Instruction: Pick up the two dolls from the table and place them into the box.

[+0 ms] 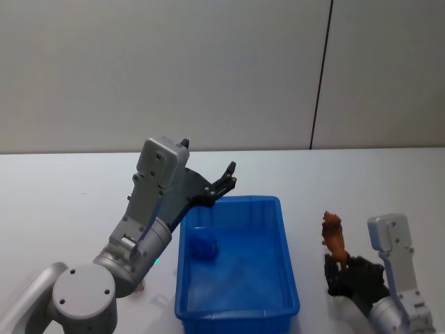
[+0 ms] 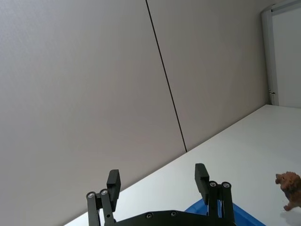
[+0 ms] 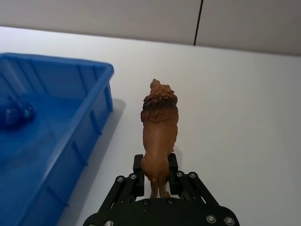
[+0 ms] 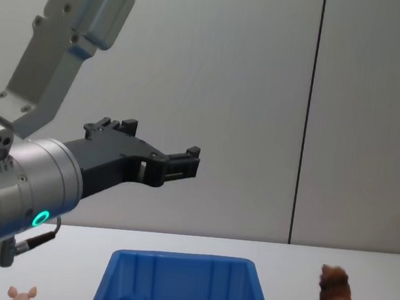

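A brown lion-like doll [image 1: 334, 236] [image 3: 160, 122] [image 4: 333, 294] stands on the white table [image 1: 69, 195] just right of the blue box [image 1: 286, 243] [image 3: 70, 63] [image 4: 182, 260]. My right gripper [image 1: 341, 268] [image 3: 155, 172] is shut on its hindquarters, one finger on each flank. The pale pink doll [image 4: 23, 292] lies on the table left of the box, under my left arm. My left gripper [image 1: 208, 161] [image 2: 157, 181] [image 4: 151, 140] hangs open and empty, high above the box's far left corner. From the left wrist view, the brown doll [image 2: 289, 186] is far off.
A small round blue object [image 1: 204, 245] [image 3: 14, 113] sits inside the box near its far left corner. A plain wall with a dark vertical seam [image 1: 320, 76] rises behind the table. White tabletop stretches to the right of the brown doll.
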Robot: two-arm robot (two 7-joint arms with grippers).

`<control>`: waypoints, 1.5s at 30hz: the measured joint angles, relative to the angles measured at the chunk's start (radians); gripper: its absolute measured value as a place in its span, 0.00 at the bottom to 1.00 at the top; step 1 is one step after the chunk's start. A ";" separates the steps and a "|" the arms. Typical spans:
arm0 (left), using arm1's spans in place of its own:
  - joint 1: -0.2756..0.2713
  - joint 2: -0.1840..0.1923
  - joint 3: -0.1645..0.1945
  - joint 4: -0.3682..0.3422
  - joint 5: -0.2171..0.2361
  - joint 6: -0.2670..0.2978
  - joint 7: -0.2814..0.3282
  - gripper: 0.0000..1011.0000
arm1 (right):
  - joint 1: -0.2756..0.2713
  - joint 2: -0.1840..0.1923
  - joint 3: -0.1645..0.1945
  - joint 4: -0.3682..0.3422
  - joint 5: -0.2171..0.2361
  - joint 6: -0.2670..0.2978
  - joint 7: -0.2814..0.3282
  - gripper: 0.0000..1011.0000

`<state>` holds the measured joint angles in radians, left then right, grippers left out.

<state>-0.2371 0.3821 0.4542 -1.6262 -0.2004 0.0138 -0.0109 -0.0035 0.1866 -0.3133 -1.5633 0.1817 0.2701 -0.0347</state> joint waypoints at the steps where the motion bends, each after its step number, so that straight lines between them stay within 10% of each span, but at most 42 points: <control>1: 0.000 0.000 0.000 0.000 0.000 0.000 0.000 0.99 | 0.000 0.001 -0.001 -0.006 -0.013 -0.010 0.005 0.26; 33: 0.000 0.000 0.000 0.000 0.000 0.000 0.000 0.99 | 0.101 -0.030 -0.035 0.011 -0.106 -0.135 0.364 0.27; 45: 0.000 0.000 0.000 0.000 0.000 0.000 0.000 0.99 | 0.185 -0.079 -0.055 0.119 -0.096 -0.097 0.515 0.64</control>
<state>-0.2371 0.3821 0.4542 -1.6262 -0.2004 0.0139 -0.0110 0.1811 0.1080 -0.3683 -1.4442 0.0857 0.1734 0.4801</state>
